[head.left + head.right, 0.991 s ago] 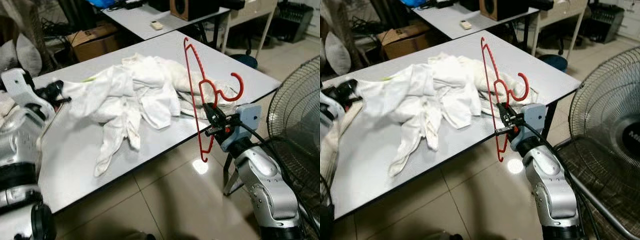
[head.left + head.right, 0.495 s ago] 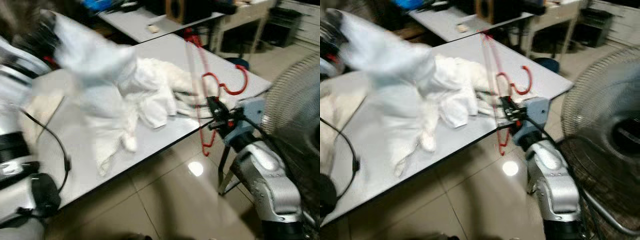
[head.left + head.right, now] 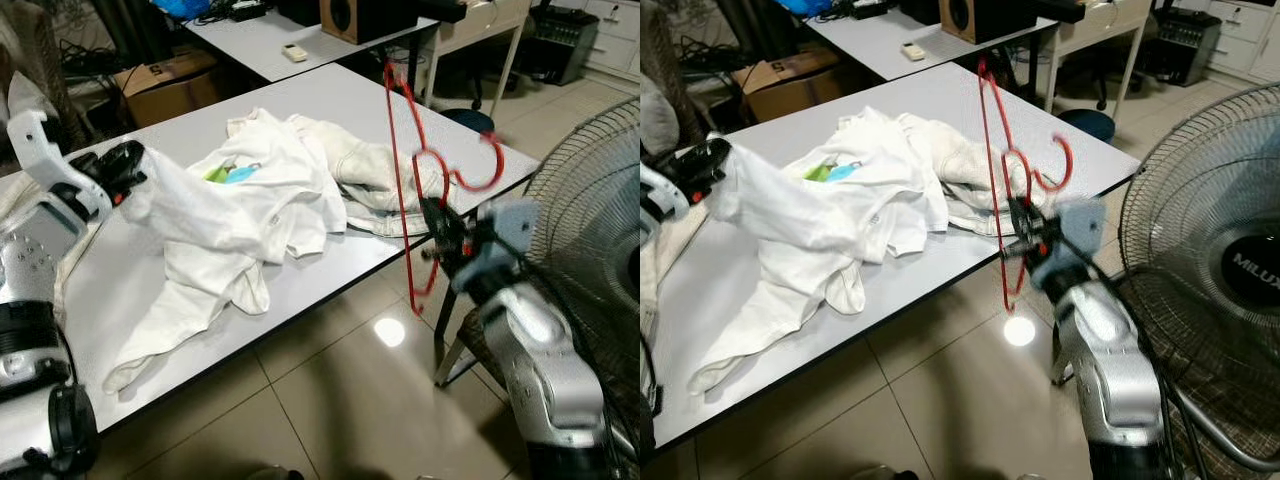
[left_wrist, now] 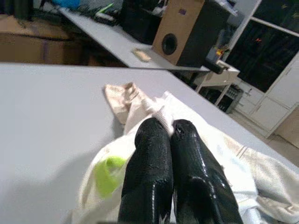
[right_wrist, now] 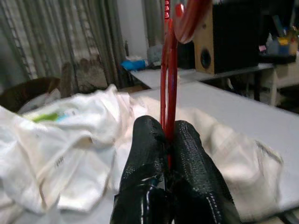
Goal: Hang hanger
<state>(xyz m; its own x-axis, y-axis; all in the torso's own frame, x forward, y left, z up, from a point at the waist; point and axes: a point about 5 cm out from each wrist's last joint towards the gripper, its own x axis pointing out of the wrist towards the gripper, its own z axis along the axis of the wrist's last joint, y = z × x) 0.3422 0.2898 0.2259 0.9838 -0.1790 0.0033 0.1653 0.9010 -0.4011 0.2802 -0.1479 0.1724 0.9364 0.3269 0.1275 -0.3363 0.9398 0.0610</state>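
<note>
Red hanger (image 3: 415, 195): plastic, held upright off the near right edge of the counter, its hook curling toward the fan and its long frame reaching up over the cloth pile.
Right tool (image 3: 443, 240): black fingers pressed together on the hanger's thin bars, gripping it low on the frame; in the right wrist view the red bars rise straight out from between the fingertips (image 5: 149, 140).
Left tool (image 3: 120, 170): at the far left of the counter, fingers pinched on a fold of the white garment; the left wrist view shows a bit of white cloth caught at the tips.
White garment (image 3: 225, 215): a crumpled shirt with a green and blue patch near its top, spread across the middle of the counter, one long part trailing toward the near edge.
Second cloth (image 3: 370, 170): cream-coloured, bunched beside the shirt, just behind the hanger.
Counter (image 3: 330, 100): grey, flat top.
Fan (image 3: 1210, 260): large wire-guarded one, standing on the tiled floor to the right of the right arm.
Speaker (image 4: 180, 35): brown box on another grey counter farther back.
</note>
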